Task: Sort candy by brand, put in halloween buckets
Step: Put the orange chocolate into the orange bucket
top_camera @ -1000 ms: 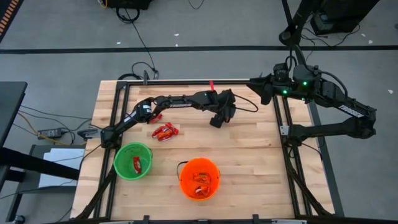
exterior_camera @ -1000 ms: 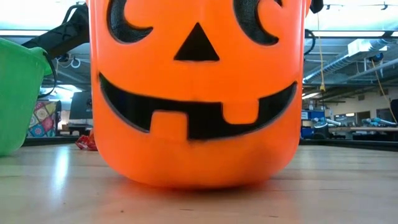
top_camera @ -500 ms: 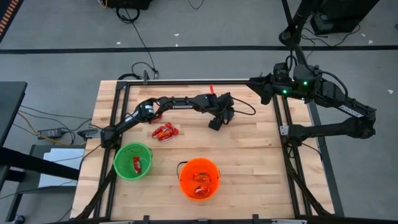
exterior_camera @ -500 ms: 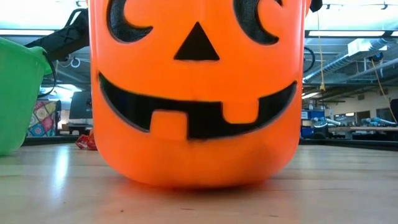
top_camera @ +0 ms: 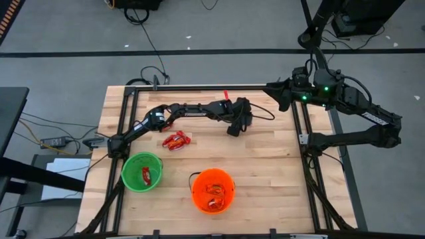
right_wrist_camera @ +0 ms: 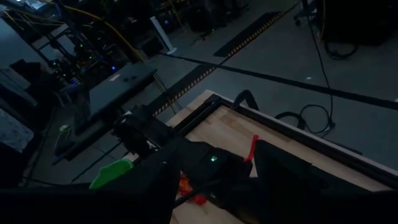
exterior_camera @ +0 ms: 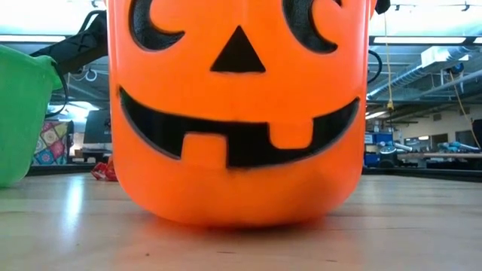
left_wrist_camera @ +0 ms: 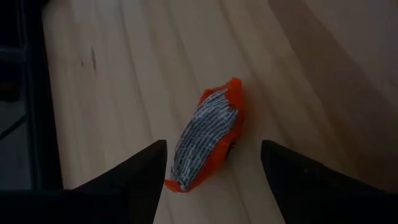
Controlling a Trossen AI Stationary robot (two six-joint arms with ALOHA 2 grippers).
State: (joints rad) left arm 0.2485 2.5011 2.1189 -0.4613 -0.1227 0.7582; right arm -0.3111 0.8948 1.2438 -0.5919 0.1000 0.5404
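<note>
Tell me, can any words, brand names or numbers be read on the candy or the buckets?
No readable text.
Orange-and-white candy between the open left end effector's fingers: print too blurred.
Orange bucket: only a painted jack-o'-lantern face.
Green bucket and red candy: too small.

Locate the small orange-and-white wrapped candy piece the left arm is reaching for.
In the left wrist view, the orange-and-white wrapped candy piece lies on the wooden table between the open left gripper's fingers, untouched, far from both buckets.
</note>
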